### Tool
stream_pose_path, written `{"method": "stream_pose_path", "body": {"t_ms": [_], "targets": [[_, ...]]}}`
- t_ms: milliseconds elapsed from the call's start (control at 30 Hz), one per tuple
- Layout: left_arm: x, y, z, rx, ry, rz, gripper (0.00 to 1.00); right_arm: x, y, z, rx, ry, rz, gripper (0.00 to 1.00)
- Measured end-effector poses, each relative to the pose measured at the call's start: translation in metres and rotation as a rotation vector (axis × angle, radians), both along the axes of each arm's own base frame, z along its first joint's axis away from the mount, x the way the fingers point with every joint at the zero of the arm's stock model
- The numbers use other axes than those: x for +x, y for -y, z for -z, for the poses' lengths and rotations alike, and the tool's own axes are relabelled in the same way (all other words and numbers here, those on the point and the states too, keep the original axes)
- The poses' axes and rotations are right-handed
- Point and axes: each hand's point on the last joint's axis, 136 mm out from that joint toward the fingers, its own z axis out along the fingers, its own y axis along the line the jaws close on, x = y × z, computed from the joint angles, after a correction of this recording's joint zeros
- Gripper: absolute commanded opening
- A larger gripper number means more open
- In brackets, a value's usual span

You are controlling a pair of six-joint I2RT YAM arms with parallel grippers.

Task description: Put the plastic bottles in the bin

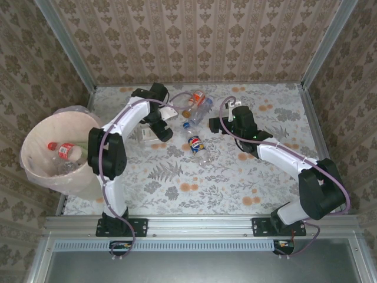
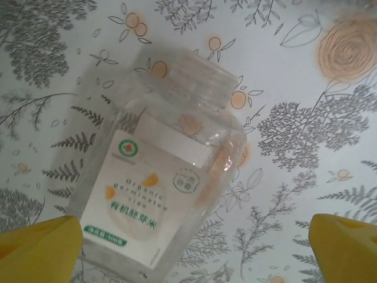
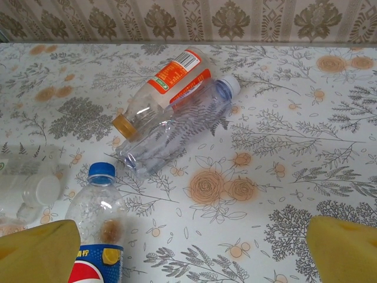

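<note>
Left wrist: my left gripper (image 2: 191, 250), spread, hovers over a clear squat white-labelled plastic bottle (image 2: 159, 171) on the floral table (image 2: 306, 71). Approach step, I judge; next I lower, pinch, then carry to the round pale pink bin (image 1: 36, 137).

From above the near edge the top external camera looks down on the whole table (image 1: 235, 183), the left wrist camera sits close over a white-labelled bottle (image 2: 147, 194), and the right wrist camera faces the far wall (image 3: 177, 20) low across a blue-capped bottle (image 3: 97, 218) also seen from above.
</note>
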Motion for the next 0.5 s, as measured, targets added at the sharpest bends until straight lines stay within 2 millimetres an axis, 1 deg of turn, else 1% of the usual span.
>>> {"method": "stream_pose_path", "body": {"t_ms": [100,200,267,433,500], "targets": [[0.006,-0.007,0.015,0.038,-0.012,0.036,1.0,-0.002,0.001,0.0,-0.001,0.002,-0.001,1.0],[0.015,-0.015,0.024,0.061,-0.001,0.07,1.0,-0.005,0.003,-0.001,-0.002,0.006,-0.001,1.0],[0.017,-0.018,0.028,0.063,0.005,0.1,1.0,-0.006,0.004,-0.002,-0.005,0.008,0.0,1.0],[0.02,-0.019,0.036,0.051,0.011,0.154,1.0,-0.007,0.005,-0.002,-0.009,0.009,0.006,1.0],[0.02,-0.018,0.042,0.052,0.011,0.168,0.99,-0.008,0.006,-0.001,-0.011,0.005,0.006,1.0]]}}
